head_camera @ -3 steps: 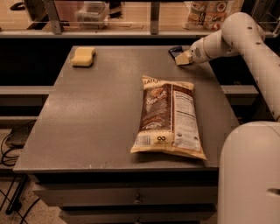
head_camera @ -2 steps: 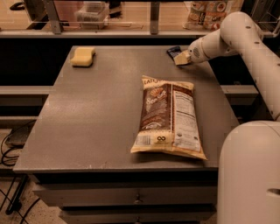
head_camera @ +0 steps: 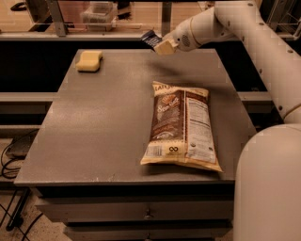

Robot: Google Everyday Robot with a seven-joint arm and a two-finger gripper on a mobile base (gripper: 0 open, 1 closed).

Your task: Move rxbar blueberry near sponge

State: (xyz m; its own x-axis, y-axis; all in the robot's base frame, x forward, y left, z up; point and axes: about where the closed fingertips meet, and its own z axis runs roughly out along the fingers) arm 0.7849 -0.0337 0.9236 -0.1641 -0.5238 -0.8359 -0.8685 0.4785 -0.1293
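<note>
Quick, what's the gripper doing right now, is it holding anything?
Gripper: shut on the rxbar blueberry, held above the far edge of the table, right of the sponge.

Likely a robotics test lab: a grey counter (head_camera: 103, 122) with drawers (head_camera: 148, 214), a clear bin (head_camera: 99, 12) behind, cables (head_camera: 11, 160) on the floor. The robot's tool (head_camera: 161, 45) hovers above the counter's far edge, clasping the rxbar blueberry (head_camera: 151, 38).

Gripper (head_camera: 161, 45) with rxbar blueberry (head_camera: 151, 38) above table's (head_camera: 103, 127) rear
</note>
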